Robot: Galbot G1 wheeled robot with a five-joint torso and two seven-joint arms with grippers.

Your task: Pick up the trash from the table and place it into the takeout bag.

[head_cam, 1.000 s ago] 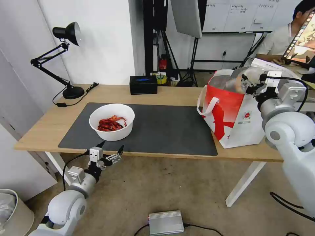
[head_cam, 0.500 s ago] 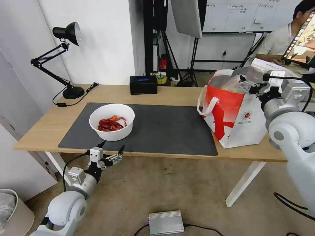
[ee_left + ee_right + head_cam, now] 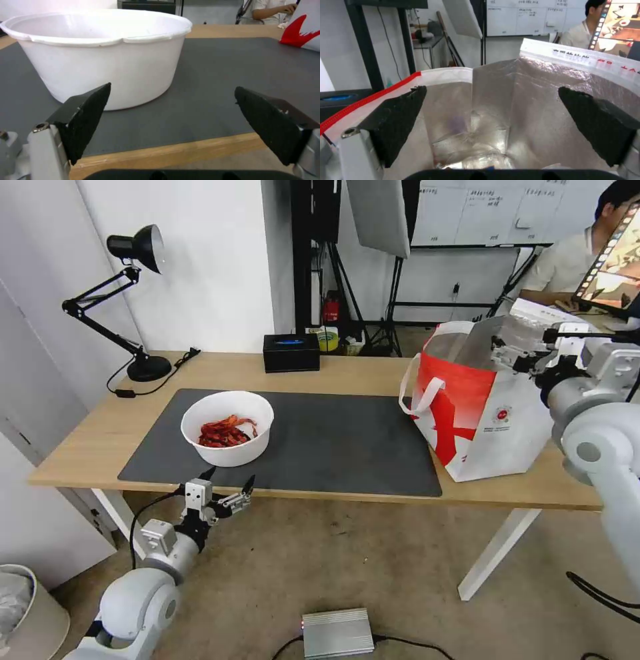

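Left gripper (image 3: 227,481) hangs spread and empty just in front of the table (image 3: 347,373) edge — the bowl (image 3: 227,427) of red scraps sits on the mat (image 3: 333,440) right before it. Over the takeout bag (image 3: 480,410), the right gripper (image 3: 512,348) has released its clear load and is open, nothing between its fingers. By my reckoning the bowl alone is left.
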